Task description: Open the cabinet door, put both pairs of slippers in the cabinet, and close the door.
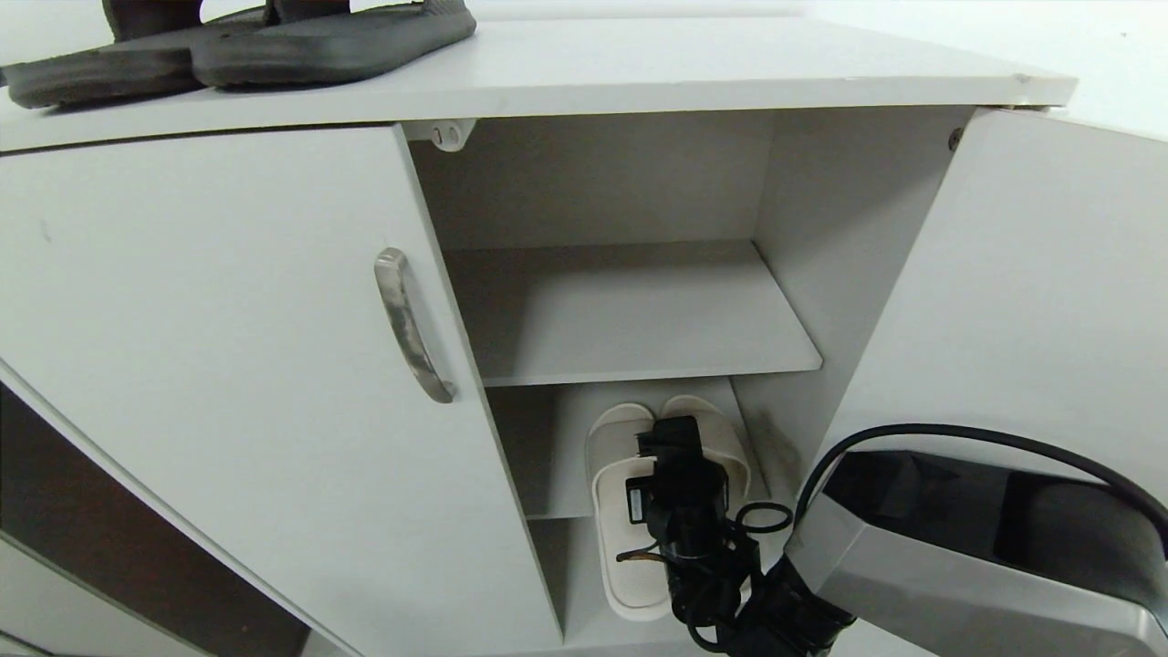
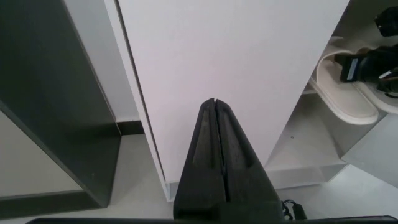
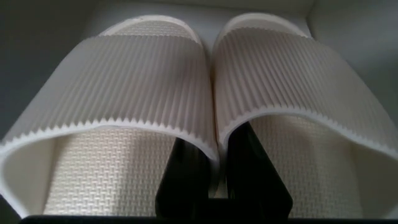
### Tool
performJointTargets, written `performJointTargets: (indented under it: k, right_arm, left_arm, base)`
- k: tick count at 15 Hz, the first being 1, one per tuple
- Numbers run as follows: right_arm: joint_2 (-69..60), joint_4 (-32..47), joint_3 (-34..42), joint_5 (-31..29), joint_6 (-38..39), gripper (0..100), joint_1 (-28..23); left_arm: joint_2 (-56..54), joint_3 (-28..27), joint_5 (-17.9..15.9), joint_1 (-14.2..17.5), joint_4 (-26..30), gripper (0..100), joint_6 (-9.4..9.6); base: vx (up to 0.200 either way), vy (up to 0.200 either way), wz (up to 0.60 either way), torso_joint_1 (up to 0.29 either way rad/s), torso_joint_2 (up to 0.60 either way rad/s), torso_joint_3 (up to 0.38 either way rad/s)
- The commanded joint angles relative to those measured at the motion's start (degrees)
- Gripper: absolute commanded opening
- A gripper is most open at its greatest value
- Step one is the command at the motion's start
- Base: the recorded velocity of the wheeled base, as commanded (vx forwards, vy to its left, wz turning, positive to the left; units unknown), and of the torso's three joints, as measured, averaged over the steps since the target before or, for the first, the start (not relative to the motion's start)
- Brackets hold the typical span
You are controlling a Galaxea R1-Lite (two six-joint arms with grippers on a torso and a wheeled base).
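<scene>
The right claw pinches the ribbed cream slippers by adjoining straps; left claw pressed together.

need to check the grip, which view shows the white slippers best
Right wrist view: white slippers close up, right gripper clamping their inner edges. Head view shows them inside the cabinet, partly behind the gripper; left wrist view, far off.

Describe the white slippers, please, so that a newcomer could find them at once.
Start at the cabinet, whose right door stands open. Under its bare shelf, one level down, lie the white slippers. They are pale with ribbed straps, unlike the dark slippers on the cabinet's top.
</scene>
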Motion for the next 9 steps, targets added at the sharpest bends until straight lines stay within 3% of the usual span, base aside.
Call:
performJointTargets:
  k: [1, 9]
  right_arm:
    - [0.0, 0.8, -1.0, 0.3, -0.1, 0, -1.0]
    - [8.3, 10.5, -19.8, 1.2, -0.2, 0, -5.5]
  left_arm:
    - [0.1, 0.0, 0.0, 0.0, 0.0, 0, -0.02]
    - [0.1, 0.1, 0.1, 0.0, -0.1, 0, -0.38]
  base:
    - [0.0, 0.0, 0.0, 0.0, 0.0, 0.0]
    - [0.0, 0.0, 0.0, 0.0, 0.0, 0.0]
